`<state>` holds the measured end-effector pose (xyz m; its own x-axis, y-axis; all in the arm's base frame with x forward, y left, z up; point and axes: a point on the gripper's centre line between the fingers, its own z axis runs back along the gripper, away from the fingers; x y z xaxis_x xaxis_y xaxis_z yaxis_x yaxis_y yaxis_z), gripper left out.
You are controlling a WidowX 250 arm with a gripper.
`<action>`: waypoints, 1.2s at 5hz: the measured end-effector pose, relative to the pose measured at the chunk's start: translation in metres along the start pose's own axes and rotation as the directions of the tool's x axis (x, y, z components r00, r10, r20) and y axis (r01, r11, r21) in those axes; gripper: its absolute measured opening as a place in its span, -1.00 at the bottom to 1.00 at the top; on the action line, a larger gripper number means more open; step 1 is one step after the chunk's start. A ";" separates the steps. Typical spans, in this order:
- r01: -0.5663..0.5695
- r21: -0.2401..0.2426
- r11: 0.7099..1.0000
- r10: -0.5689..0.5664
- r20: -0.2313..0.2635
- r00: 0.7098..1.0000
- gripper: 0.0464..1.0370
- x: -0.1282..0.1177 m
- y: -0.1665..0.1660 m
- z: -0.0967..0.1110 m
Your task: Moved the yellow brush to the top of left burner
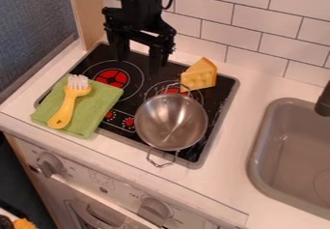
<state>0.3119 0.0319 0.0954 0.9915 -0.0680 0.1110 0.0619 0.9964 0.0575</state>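
"Camera view: which surfaces are broadest?"

"A smooth white tabletop, with a wall of glossy white rectangular tiles behind it, their joints dark and thin."

"And set into the tabletop?"

"On the left, a glassy black hob with a grey rim and red-centred burner rings. On the right, a matt grey sink with rounded corners."

"What stands on the hob?"

"A round, shiny metal pot, deep and bowl-like, on the right side. It has bent-wire loop handles, one to the back and one to the front."

"Any fabric?"

"A soft green folded cloth, roughly square, lying over the hob's front left corner and onto the white tabletop."

"And the tool?"

"The black, hard-edged tool hangs over the back left of the hob, its two fingers wide apart with nothing between them."

"Where is the brush, then?"

"The yellow brush with stiff white bristles lies on the green cloth, bristles up. Its rounded handle slants toward the front edge, and its head is just beside the left burner."

"Anything smaller?"

"A yellow cheese wedge, pitted with round hollows, behind the pot."
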 end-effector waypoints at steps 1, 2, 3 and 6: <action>-0.001 -0.012 1.000 0.001 -0.025 1.000 0.93 -0.003 -0.002 -0.008; -0.131 -0.046 0.990 0.129 -0.044 0.991 0.93 -0.019 0.030 -0.019; -0.310 -0.012 0.951 0.309 -0.066 0.949 0.93 -0.051 0.076 -0.033; -0.562 0.041 0.826 0.562 0.033 0.827 0.93 -0.060 0.132 -0.062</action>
<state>0.2676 0.1707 0.0347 0.8507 0.5016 0.1570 -0.5112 0.8591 0.0252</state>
